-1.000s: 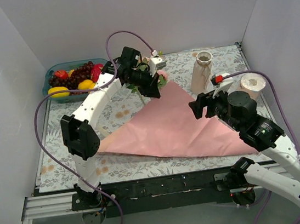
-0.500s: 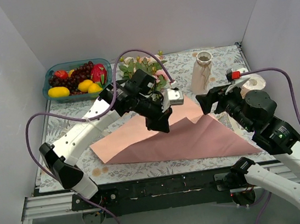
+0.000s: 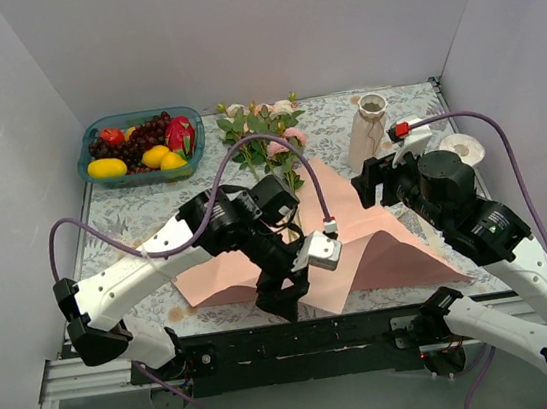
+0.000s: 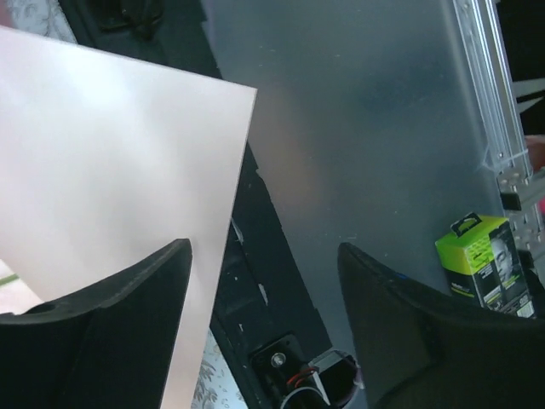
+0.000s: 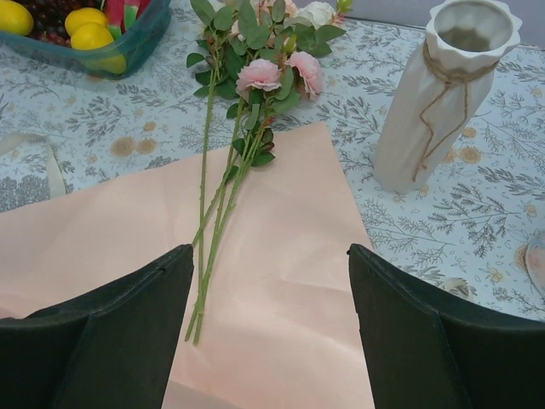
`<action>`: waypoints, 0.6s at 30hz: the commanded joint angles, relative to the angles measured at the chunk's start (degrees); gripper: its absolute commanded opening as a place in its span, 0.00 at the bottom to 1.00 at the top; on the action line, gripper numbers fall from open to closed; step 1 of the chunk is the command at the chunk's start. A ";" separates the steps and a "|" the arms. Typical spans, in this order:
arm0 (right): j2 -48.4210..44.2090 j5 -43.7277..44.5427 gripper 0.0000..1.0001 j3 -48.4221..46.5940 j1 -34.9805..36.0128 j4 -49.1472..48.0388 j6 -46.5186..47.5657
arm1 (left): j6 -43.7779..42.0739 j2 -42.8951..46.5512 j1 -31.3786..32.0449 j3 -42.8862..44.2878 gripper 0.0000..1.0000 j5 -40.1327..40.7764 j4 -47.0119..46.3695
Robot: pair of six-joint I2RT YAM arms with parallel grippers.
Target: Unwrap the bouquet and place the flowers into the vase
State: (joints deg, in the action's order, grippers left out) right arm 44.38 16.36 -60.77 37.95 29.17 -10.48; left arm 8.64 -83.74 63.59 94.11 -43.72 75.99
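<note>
- At the near edge of the tabletop, the left hand hung with its fingers apart. It pinched nothing, and a corner of the pink paper sheet lay loose just beside it, past the table's front.
- Farther right, the right hand was spread wide and empty above the sheet, facing the flowers.
- The flowers lay flat, with their blooms on the tabletop at the far side and their thin stems across the sheet's far corner. The vase stood upright just right of them, beside the paper's edge.
- The stems rested on the paper, so any tug on the sheet could have dragged or scattered them.
- The overhanging corner might have let the sheet slide off the front and pull the stems askew.
- Such thin stems could have slipped or splayed in a grip.
- The vase was narrow-necked and tall, so a stray stem or the right arm reaching across could have tipped it.
</note>
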 commanded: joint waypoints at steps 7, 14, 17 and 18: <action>5.27 -2.19 0.80 -4.44 -0.16 5.81 -1.73 | -3.36 8.41 3.12 4.32 0.88 3.02 -0.75; 2.12 -11.08 0.78 7.58 0.54 5.28 -7.18 | -4.70 15.09 3.12 3.46 0.93 18.03 -9.87; 0.53 -10.83 0.77 9.27 2.12 6.77 -7.71 | 1.88 15.19 3.03 1.27 0.98 32.18 -19.19; 0.44 -10.39 0.77 9.18 2.73 7.39 -7.54 | 2.51 15.19 2.77 0.47 0.98 36.82 -21.64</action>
State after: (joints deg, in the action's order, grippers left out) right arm 46.70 8.05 -52.03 38.94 35.57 -16.19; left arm 5.91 -69.25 66.83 96.77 -25.74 67.24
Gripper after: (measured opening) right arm 0.775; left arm 0.980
